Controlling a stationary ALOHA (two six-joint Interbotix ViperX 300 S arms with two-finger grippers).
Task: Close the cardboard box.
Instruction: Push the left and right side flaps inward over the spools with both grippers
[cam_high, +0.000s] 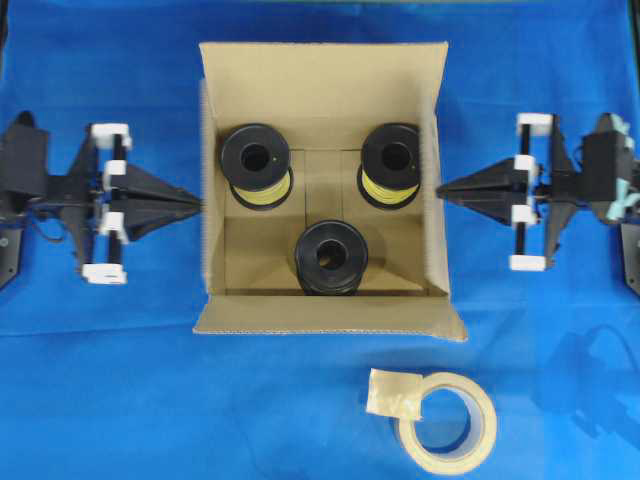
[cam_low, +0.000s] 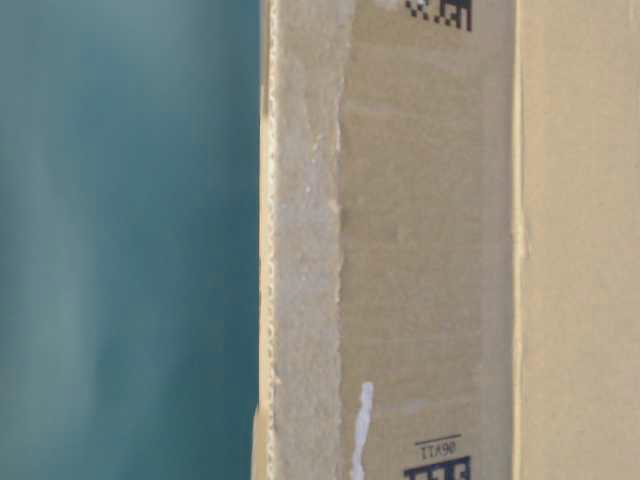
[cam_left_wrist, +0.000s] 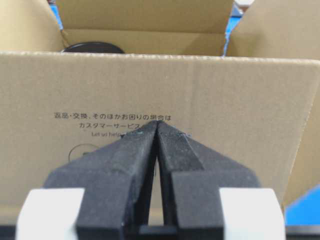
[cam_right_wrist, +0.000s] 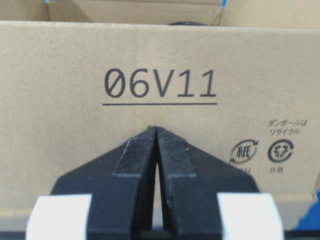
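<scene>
The cardboard box (cam_high: 320, 100) stands open at the table's middle, all four flaps up or spread outward. Three black spools lie inside: two with yellow wire at the back (cam_high: 256, 163) (cam_high: 391, 163), one at the front (cam_high: 332, 257). My left gripper (cam_high: 196, 204) is shut and empty, its tips at the box's left flap (cam_left_wrist: 160, 85). My right gripper (cam_high: 441, 188) is slightly open and empty, its tips at the right flap printed "06V11" (cam_right_wrist: 160, 82). The table-level view shows the box's wall and a flap (cam_low: 430, 240) up close.
A beige tape roll (cam_high: 448, 423) with a loose tab lies on the blue cloth (cam_high: 120, 400) in front of the box, right of centre. Both arm bodies sit at the table's left and right edges.
</scene>
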